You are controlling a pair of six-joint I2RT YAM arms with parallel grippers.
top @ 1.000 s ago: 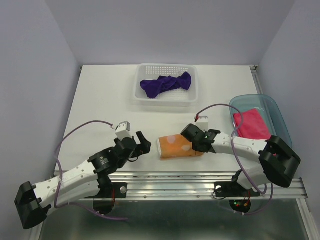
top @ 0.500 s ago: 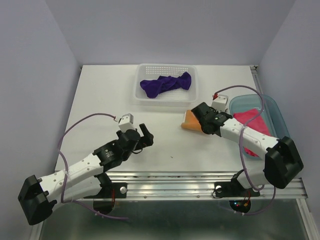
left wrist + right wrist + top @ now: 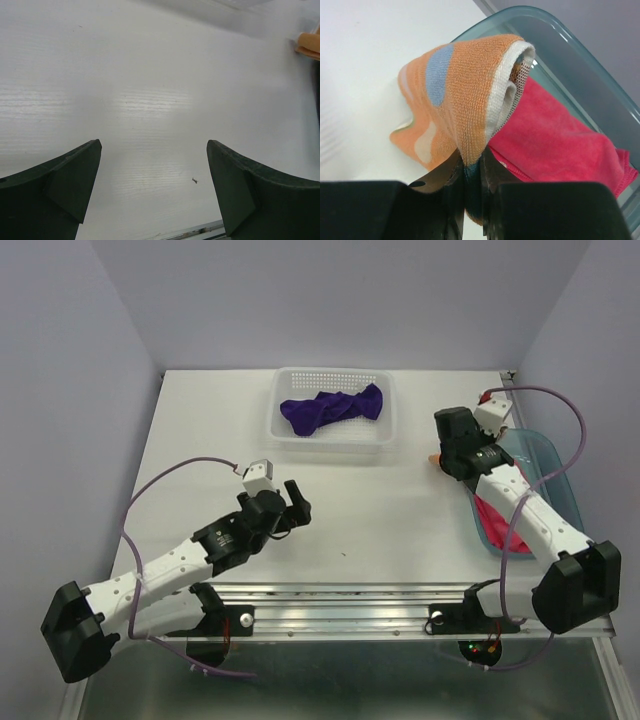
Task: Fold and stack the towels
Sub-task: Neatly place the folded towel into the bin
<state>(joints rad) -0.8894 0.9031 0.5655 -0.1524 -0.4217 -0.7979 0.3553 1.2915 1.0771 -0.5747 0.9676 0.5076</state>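
Note:
My right gripper (image 3: 471,172) is shut on the folded orange polka-dot towel (image 3: 465,95) and holds it in the air at the left rim of the teal tray (image 3: 560,35). In the top view only a small orange tip (image 3: 433,457) shows beside the right gripper (image 3: 452,452). The folded hot pink towel (image 3: 560,140) lies in the tray, also seen in the top view (image 3: 500,525). The dark purple towel (image 3: 332,408) lies crumpled in the white basket (image 3: 290,435). My left gripper (image 3: 296,502) is open and empty above bare table, also seen in the left wrist view (image 3: 152,190).
The white perforated basket stands at the table's back middle. The teal tray (image 3: 548,460) stands at the right edge. Purple cables loop from both arms. A metal rail (image 3: 400,600) runs along the near table edge. A small dark speck (image 3: 194,180) lies on the table.
My right gripper has carried the orange towel from the table's front middle up and right to the tray's rim. My left arm has drifted slightly right and stayed open.

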